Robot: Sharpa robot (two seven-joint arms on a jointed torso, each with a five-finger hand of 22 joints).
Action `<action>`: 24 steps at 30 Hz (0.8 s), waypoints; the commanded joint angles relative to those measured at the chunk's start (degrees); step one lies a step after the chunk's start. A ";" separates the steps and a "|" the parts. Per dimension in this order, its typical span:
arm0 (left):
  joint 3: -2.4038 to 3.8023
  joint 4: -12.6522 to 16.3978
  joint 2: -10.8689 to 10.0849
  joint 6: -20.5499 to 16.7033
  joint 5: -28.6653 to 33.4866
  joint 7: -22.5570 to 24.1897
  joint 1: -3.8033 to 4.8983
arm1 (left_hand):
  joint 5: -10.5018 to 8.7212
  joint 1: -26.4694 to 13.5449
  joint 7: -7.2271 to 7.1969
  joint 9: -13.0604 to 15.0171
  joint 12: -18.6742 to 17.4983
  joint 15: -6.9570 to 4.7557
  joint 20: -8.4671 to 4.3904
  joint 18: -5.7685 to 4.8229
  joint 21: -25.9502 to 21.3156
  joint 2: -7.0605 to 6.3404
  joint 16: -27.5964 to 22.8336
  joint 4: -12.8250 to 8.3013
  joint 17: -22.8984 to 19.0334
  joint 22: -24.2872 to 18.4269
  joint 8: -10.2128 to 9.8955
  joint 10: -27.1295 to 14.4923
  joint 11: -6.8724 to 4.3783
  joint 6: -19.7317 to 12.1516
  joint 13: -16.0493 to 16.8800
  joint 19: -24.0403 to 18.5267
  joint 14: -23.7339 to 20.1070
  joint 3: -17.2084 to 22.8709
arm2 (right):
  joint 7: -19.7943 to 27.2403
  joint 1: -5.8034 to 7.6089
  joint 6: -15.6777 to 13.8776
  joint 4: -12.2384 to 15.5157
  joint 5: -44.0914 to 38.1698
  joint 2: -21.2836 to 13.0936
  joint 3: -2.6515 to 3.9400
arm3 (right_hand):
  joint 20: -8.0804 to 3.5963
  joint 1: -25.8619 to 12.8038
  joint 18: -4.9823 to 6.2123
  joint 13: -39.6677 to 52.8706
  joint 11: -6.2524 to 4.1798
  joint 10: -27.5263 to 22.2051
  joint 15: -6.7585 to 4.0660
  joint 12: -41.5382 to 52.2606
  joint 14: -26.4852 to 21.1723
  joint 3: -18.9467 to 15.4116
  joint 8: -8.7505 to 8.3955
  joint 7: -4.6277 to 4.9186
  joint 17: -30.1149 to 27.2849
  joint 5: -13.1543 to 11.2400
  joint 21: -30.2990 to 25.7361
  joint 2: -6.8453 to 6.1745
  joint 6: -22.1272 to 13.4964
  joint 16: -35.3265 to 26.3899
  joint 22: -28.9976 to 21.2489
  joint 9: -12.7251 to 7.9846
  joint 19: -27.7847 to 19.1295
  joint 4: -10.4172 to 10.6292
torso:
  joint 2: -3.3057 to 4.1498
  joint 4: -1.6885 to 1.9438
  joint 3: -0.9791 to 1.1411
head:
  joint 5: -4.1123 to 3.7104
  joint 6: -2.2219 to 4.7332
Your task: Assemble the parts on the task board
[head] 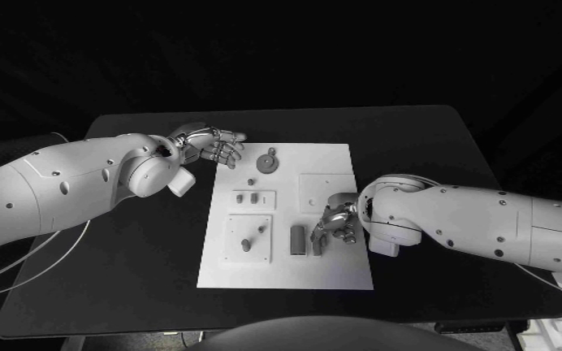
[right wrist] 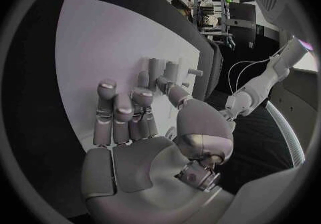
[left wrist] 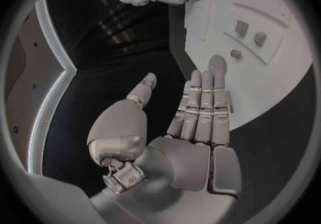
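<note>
Reaching: our right hand (head: 331,223) hovers over the near right of the task board (head: 328,266), fingers (right wrist: 107,107) half curled, a small upright block between thumb and index finger.
Left hand (head: 211,146): fingers straight, together, empty, far left.
Parts (head: 299,240): near-middle; likely light, stiff; pinch the sides.

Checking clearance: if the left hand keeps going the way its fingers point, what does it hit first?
Probably the round part at the board's far end: the left hand is open, fingers aimed at it. Height over the board is unclear, so it might pass above.
</note>
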 commanded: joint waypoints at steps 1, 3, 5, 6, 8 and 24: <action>0.04 0.13 0.08 0.82 -0.06 0.29 0.04 | -0.11 -0.53 0.31 -0.08 0.20 0.07 -0.07 1.14 0.14 -0.16 -0.19 -0.18 0.07 -0.06 -0.19 -0.19 -0.30 0.05 0.10 0.02 0.21 0.13 | 0.41 -0.14 0.96 0.16 -0.65 0.21 -0.03 | -0.32 -0.51 1.20 0.10 -0.05 0.05 -0.59 -0.27 -0.01 0.11 -0.36 0.57 0.08 -0.20 -0.17 -0.72 -0.37 0.01 -0.04 -0.06 0.07 0.55 | 0.00 0.01 0.02 | 0.02 0.02; 0.04 0.13 0.06 0.81 -0.07 0.27 0.04 | -0.11 -0.53 0.31 -0.08 0.20 0.07 -0.07 1.14 0.14 -0.16 -0.19 -0.18 0.08 -0.06 -0.20 -0.19 -0.29 0.05 0.10 0.02 0.21 0.13 | 0.43 -0.14 0.95 0.18 -0.65 0.21 -0.03 | -0.34 -0.68 1.20 0.13 -0.03 -0.02 -0.64 -0.27 -0.06 0.23 -0.40 0.59 0.09 -0.21 -0.20 -1.36 -0.39 0.00 -0.06 -0.04 0.07 0.95 | 0.00 0.02 0.01 | -0.02 0.02; 0.04 0.13 0.06 0.86 -0.07 0.23 0.04 | -0.11 -0.53 0.32 -0.09 0.20 0.07 -0.07 1.14 0.14 -0.17 -0.19 -0.18 0.08 -0.06 -0.20 -0.19 -0.29 0.04 0.10 0.01 0.20 0.13 | 0.50 -0.14 1.04 0.17 -0.65 0.22 -0.03 | -0.35 -0.97 1.20 0.18 -0.01 -0.09 -0.70 -0.26 -0.11 0.44 -0.45 0.60 0.10 -0.21 -0.25 -2.24 -0.43 0.00 -0.11 -0.01 0.07 1.75 | 0.01 0.00 0.00 | -0.04 0.01; 0.04 0.13 0.06 0.91 -0.07 0.22 0.04 | -0.11 -0.53 0.32 -0.09 0.20 0.07 -0.07 1.14 0.14 -0.17 -0.19 -0.18 0.08 -0.06 -0.20 -0.19 -0.29 0.04 0.10 0.01 0.20 0.13 | 0.51 -0.14 1.04 0.18 -0.65 0.21 -0.03 | -0.37 -1.01 1.20 0.20 -0.01 -0.10 -0.72 -0.25 -0.13 0.53 -0.46 0.61 0.10 -0.22 -0.25 -2.55 -0.43 -0.01 -0.12 0.00 0.08 2.02 | 0.01 0.00 0.00 | -0.04 0.01; 0.04 0.14 0.06 1.00 -0.07 0.15 0.04 | -0.11 -0.54 0.32 -0.09 0.20 0.07 -0.07 1.14 0.14 -0.17 -0.19 -0.19 0.08 -0.06 -0.20 -0.19 -0.29 0.04 0.10 0.01 0.20 0.13 | 0.58 -0.14 1.07 0.18 -0.65 0.21 -0.03 | -0.39 -1.17 1.20 0.24 0.00 -0.15 -0.77 -0.25 -0.15 0.71 -0.49 0.62 0.11 -0.23 -0.26 -3.24 -0.45 0.00 -0.13 0.04 0.10 2.76 | 0.02 0.01 0.03 | -0.05 -0.01; 0.04 0.14 0.04 1.08 -0.07 0.00 0.04 | -0.11 -0.58 0.33 -0.10 0.19 0.08 -0.07 1.13 0.14 -0.23 -0.21 -0.19 0.08 -0.07 -0.21 -0.22 -0.28 0.01 0.10 0.00 0.18 0.12 | 0.84 -0.14 0.01 0.23 -0.65 -0.05 -0.03 | -0.51 -1.33 1.20 0.41 0.00 -0.24 -0.93 -0.22 -0.25 1.51 -0.57 0.64 0.13 -0.30 -0.24 -5.73 -0.51 0.02 -0.15 0.28 0.12 6.24 | 0.02 0.00 0.06 | -0.07 -0.06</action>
